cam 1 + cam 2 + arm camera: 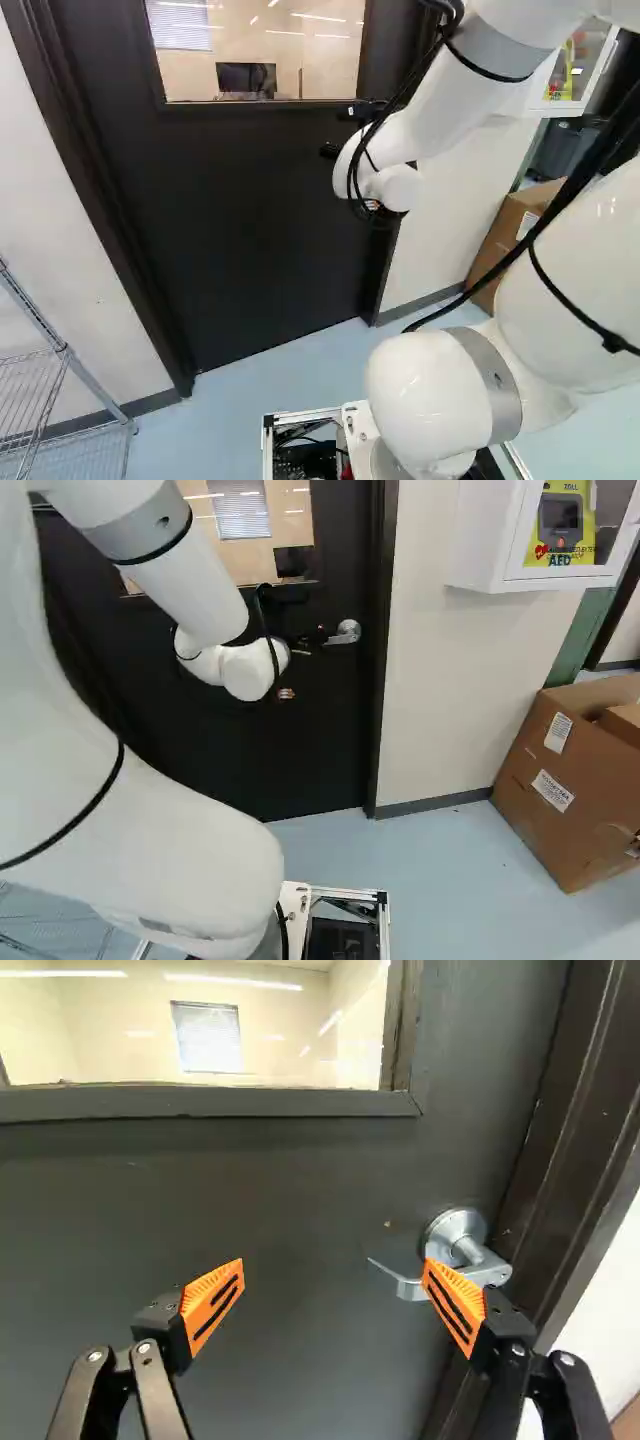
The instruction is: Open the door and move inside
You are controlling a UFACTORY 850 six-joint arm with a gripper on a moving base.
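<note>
You're likely lining up for the handle (470,1250); shift your pincer (334,1272), spread wide, toward the frame (575,1130) before closing.

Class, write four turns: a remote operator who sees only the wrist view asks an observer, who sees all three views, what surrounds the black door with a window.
Operator: My open black gripper with orange pads faces the door. What stands on the side away from the silver lever handle?
Observer: A silver wire shelving unit, at the left of the left base view.
Operator: And what hangs on the pale wall on the handle side?
Observer: A white cabinet, high up in the right base view.
</note>
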